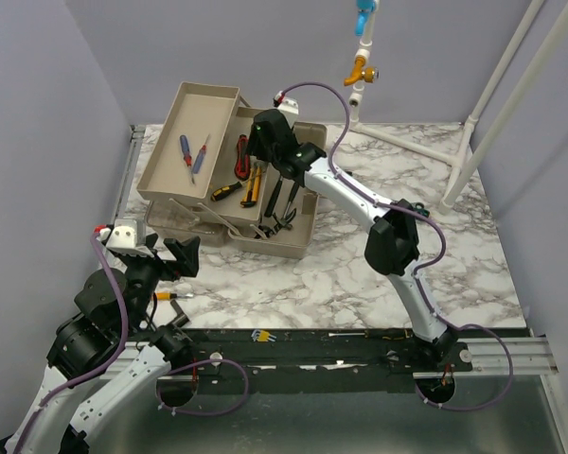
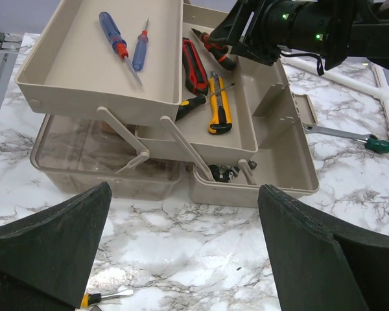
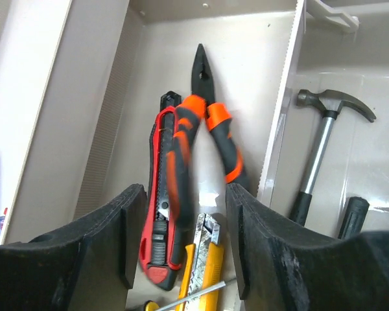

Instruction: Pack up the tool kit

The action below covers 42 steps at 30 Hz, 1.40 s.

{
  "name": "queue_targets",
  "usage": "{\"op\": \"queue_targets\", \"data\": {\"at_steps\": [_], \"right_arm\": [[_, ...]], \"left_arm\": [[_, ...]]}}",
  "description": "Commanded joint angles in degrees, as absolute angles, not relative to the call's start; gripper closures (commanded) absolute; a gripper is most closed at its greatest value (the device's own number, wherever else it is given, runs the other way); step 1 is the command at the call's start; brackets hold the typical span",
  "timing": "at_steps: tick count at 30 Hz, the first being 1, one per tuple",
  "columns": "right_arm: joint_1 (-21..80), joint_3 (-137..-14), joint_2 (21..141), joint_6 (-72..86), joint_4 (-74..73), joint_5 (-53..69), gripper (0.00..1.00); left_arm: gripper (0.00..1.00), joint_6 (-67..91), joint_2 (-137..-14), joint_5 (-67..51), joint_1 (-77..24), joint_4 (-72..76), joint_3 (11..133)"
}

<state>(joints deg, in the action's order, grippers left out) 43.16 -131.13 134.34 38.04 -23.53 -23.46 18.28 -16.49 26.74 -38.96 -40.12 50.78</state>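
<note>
In the beige middle tray (image 3: 246,52) of the opened toolbox (image 1: 293,248): orange-and-black pliers (image 3: 207,113). Long axis along the tray's length, closed nose toward the far end wall, away from the arm bases. Handles splayed toward the near side, one of them blurred in the right wrist view. Just beside on that view's left, parallel, a red knife (image 3: 157,194); nearer, a yellow knife (image 3: 204,259). Past the tray wall on the other side, down in the box's bottom compartment, a hammer (image 3: 321,142), head at the far end.

Right arm: based at the near right edge of the marble table (image 1: 360,274), elbow bent mid-table, forearm stretched toward the box, wrist tipped down over the tray. Right gripper (image 3: 187,201) spread and holding nothing, a finger either side of the pliers' handles; contact impossible to judge.

Left gripper (image 2: 185,189) parted wide and empty, well above the table in front of the toolbox, aimed at it. Below on the marble, a small yellow-handled screwdriver (image 2: 107,297).
</note>
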Motion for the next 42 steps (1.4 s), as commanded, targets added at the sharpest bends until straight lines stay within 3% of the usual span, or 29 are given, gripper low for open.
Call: {"op": "queue_targets", "data": {"at_steps": [1, 8, 17, 24, 28, 35, 42], "right_arm": [[43.5, -131.5, 132.6, 36.0, -22.5, -24.2, 0.41], [43.4, -123.0, 122.7, 33.2, -20.6, -22.7, 0.41], [43.3, -96.0, 103.7, 32.7, -16.7, -25.8, 0.37], [43.3, -75.5, 92.4, 37.8, -14.5, -27.5, 0.25], [43.3, -68.5, 89.6, 40.2, -14.0, -24.9, 0.23], [43.3, -61.5, 89.5, 42.2, -11.6, -21.1, 0.25], [43.3, -58.7, 89.8, 42.7, -10.5, -20.4, 0.4]], "left_arm": [[0.01, 18.3, -16.2, 25.8, -38.6, -41.3, 52.1], [0.01, 18.2, -17.1, 25.3, -38.6, -41.7, 52.4], [0.02, 19.0, -18.9, 22.0, -38.6, -41.1, 52.6], [0.02, 20.3, -22.1, 18.4, -38.6, -39.8, 53.1], [0.02, 20.9, -23.4, 16.8, -38.6, -39.0, 53.1], [0.01, 20.8, -27.2, 15.7, -38.6, -40.2, 56.9], [0.02, 16.4, -33.8, 17.0, -35.4, -44.5, 66.2]]}}
